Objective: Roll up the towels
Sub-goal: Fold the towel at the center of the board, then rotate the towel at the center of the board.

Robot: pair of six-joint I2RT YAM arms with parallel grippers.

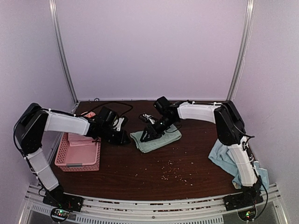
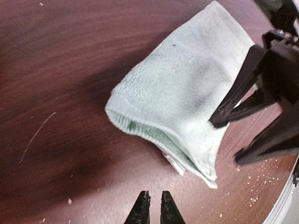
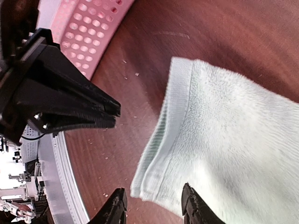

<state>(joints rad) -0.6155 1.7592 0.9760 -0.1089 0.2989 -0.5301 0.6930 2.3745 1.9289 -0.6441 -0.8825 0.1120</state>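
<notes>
So the mint green towel [image 1: 156, 140] is lying folded flat on the dark wooden table [image 1: 117, 179], a little to the right of the pink basket [image 1: 77, 164] as the overhead camera sees it, small dark mark facing up. Nothing looks rolled yet.

The right gripper [image 3: 154, 210] is low over the towel's hemmed end, the one facing the basket. Its jaws are apart, with a corner of the hem lying between them, not pinched as far as I can see. The left gripper [image 2: 154, 210] has its fingers slightly apart on nothing, moving in the gap between basket and towel.

My guess is the step here is starting the roll from that hem. I'd get a finger under both layers, not just the top one, and pinch near the middle of the hem instead of the corner. Then turn it over tight and square, rolling away from the basket. A corner grab probably gives you a cone.

Stuff to watch:
- The left gripper is right in front of the hem, so the two could bump.
- Crumbs [image 1: 173, 170] are scattered right of the basket toward the front edge and could get rolled in.
- The light blue towels [image 1: 220, 157] are heaped on the far side from the basket, partly under the right arm.
</notes>
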